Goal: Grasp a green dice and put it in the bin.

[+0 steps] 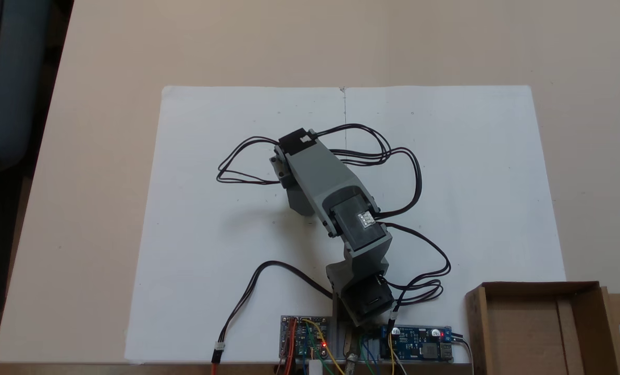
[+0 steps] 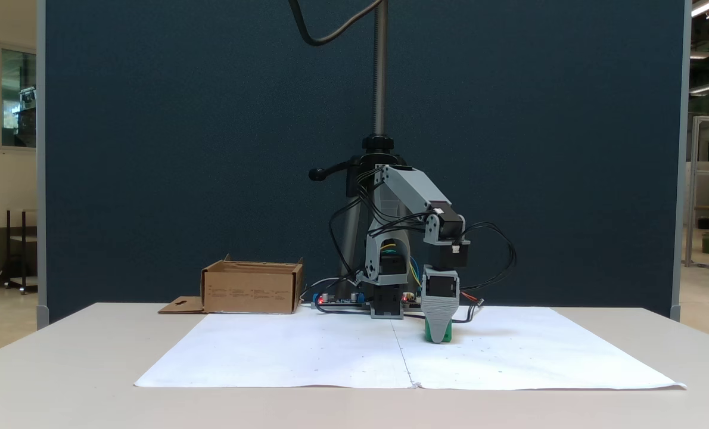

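Lab: partition [image 2: 211, 149], bare circuit boards [image 1: 419, 344]

From my low fixed view, the bin [image 2: 252, 288] sits on the table [image 2: 62, 381] left of the arm's base, partly on the paper sheet [image 2: 307, 351]. The gripper [image 2: 438, 333] reaches down onto the sheet right of centre, the green dice [image 2: 445, 335] at its tip.

claw [image 2: 437, 333] jaws overlap, state unclear | bin [image 1: 549, 333] cropped by frame edge
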